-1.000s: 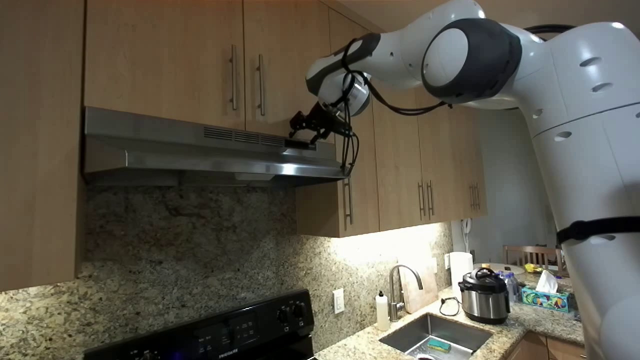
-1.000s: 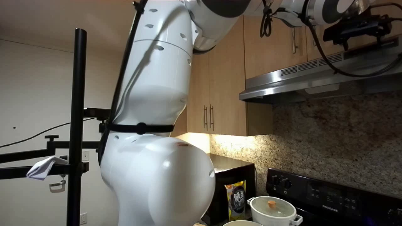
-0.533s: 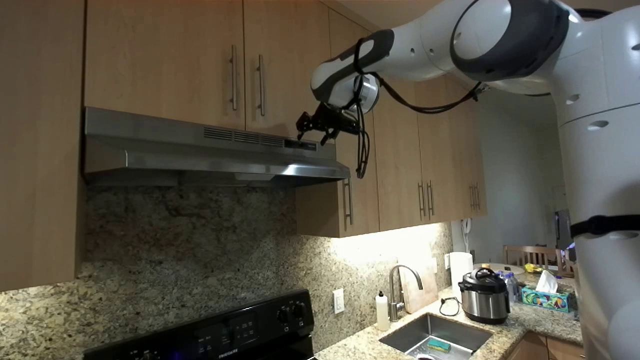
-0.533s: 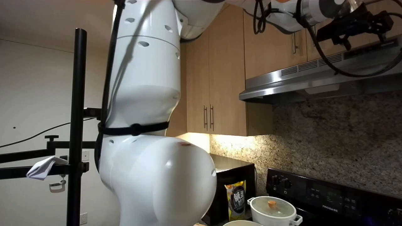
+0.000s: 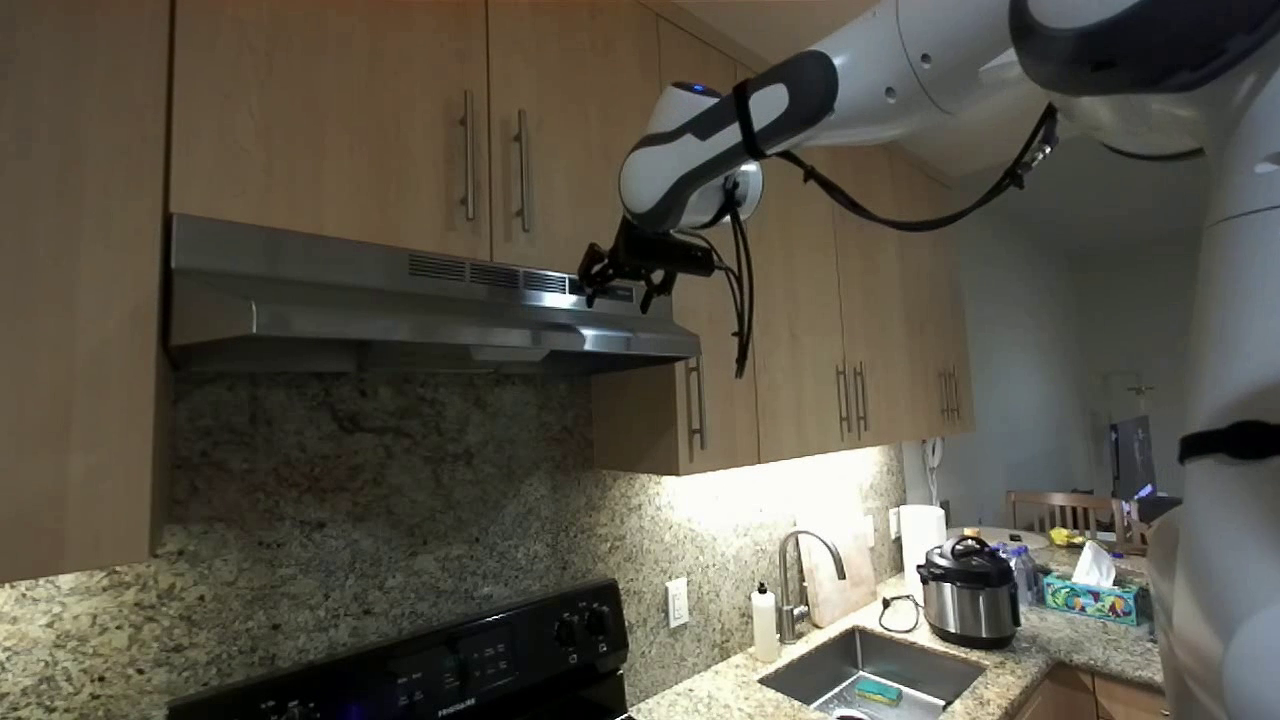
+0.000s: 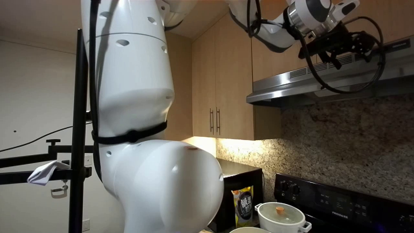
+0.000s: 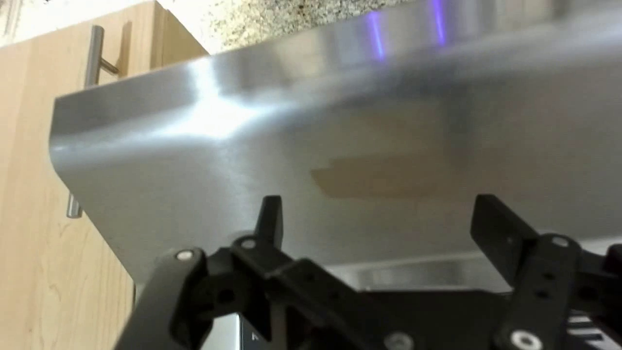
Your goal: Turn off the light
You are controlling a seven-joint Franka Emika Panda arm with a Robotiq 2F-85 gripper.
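Observation:
The steel range hood [image 5: 400, 312] spans the wall above the stove; it also shows in an exterior view [image 6: 284, 86] and the wrist view [image 7: 194, 209]. Its black control strip [image 5: 622, 293] is partly hidden behind my gripper [image 5: 618, 304]; the strip also shows in an exterior view [image 6: 398, 45]. My gripper, also in an exterior view [image 6: 353, 63] and the wrist view [image 7: 379, 209], is open and empty, in front of the hood's right end, fingers tilted down. Whether it touches the hood cannot be told. A pale panel [image 5: 510, 353] is under the hood. A bright glow [image 5: 770, 490] lights the wall by the sink.
Wooden cabinets [image 5: 330, 120] with bar handles surround the hood. A wall switch [image 5: 677, 602] is right of the stove [image 5: 450, 660]. A sink [image 5: 960, 672] and pressure cooker [image 5: 968, 597] are at the right. A white pot [image 6: 280, 220] stands near the stove. Cables [image 5: 740, 300] hang from the wrist.
The gripper has dropped lower and tilted further downward. The arm's elbow has moved right in an exterior view. In an exterior view the wrist has moved left and down.

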